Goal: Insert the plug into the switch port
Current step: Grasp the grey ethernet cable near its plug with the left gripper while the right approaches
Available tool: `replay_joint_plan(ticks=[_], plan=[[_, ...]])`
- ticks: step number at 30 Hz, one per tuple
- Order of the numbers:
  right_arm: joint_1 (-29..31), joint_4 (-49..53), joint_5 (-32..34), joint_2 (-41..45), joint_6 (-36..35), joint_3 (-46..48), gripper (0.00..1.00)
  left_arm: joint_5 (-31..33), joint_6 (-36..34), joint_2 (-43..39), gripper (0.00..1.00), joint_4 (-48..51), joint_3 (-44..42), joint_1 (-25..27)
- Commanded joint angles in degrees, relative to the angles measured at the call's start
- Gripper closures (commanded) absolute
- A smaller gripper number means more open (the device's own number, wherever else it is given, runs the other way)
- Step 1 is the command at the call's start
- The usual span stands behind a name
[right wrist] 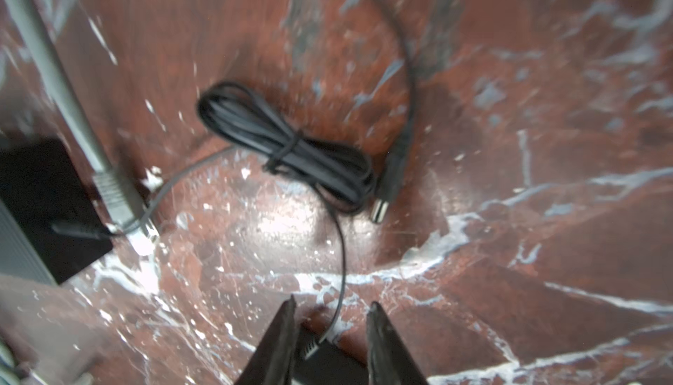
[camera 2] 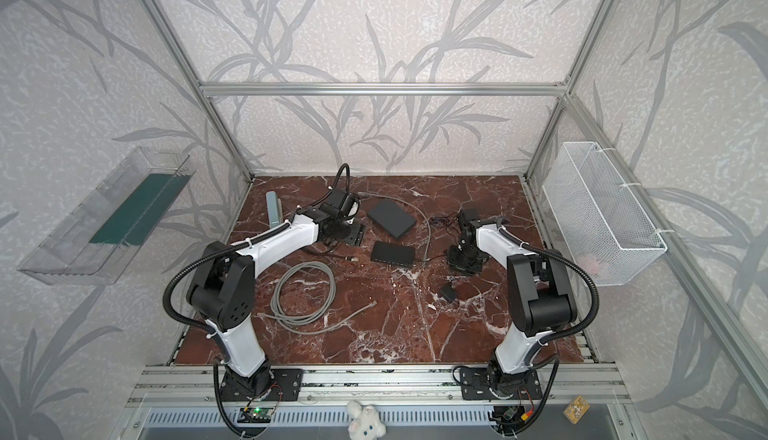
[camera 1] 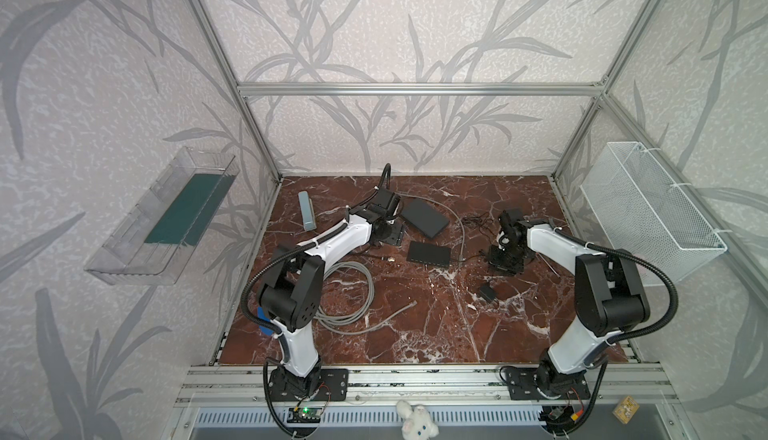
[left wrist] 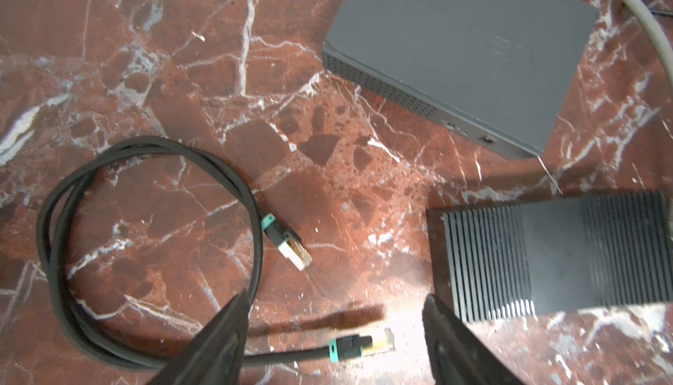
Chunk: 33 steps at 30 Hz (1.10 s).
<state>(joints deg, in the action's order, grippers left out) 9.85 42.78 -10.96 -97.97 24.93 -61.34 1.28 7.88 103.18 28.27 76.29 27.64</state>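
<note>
**Top views.** In both top views, the ribbed switch [camera 1: 429,254] lay flat near the middle of the marble counter [camera 1: 415,334]. A smooth black box [camera 1: 424,218] lay behind it. The left pincer [camera 1: 388,235] hovered just left of the switch, and the right pincer [camera 1: 505,257] was to its right. A grey cable coil [camera 1: 349,292] lay beside the left arm. A small black adapter [camera 1: 486,292] lay near the right pincer, on the side toward the arm bases.

**Left wrist view.** The left pincer [left wrist: 335,296] was open, its fingers well apart and gripping nothing. The plug [left wrist: 378,341], on a black cable with a teal ring, lay on the counter between the fingers and touched neither. Its tip pointed toward the switch [left wrist: 553,255], which was near. A second plug [left wrist: 295,252] lay beside the coiled black cable [left wrist: 145,237].

**Right wrist view.** The view was blurred. The right pincer [right wrist: 333,301] had its jaws apart and clamped nothing. The adapter [right wrist: 327,361] and its thin wire showed below the gap. A tied cord bundle [right wrist: 291,150] lay ahead.
</note>
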Motion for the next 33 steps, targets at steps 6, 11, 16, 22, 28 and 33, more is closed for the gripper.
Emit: replay_joint_plan(ticks=[6, 11, 16, 22, 28, 33], plan=[[0.24, 8.59, -3.78, 11.05, -4.42, -0.92, 0.46, -17.31, -9.46, -8.61, 0.34, 8.64, -9.11, 1.0], [1.78, 1.06, -9.16, 12.4, -6.93, -0.96, 0.42, -21.12, -9.52, -11.08, 0.36, 10.23, -16.03, 4.8], [5.1, -9.45, -12.56, 9.46, -5.17, 0.65, 0.43, -20.67, -8.66, -12.64, 0.38, 9.25, -20.04, 8.55], [6.5, -11.37, -13.58, 4.5, -4.35, 0.17, 0.45, -20.73, -8.07, -12.21, 0.41, 10.56, -20.69, 12.17], [6.5, -10.65, -14.25, 3.97, -4.01, -0.44, 0.45, -19.77, -7.23, -9.62, 0.44, 11.64, -20.58, 14.42], [6.5, -9.22, -15.41, 4.75, -4.16, 0.04, 0.47, -18.29, -5.77, -6.18, 0.5, 12.48, -18.96, 15.63]])
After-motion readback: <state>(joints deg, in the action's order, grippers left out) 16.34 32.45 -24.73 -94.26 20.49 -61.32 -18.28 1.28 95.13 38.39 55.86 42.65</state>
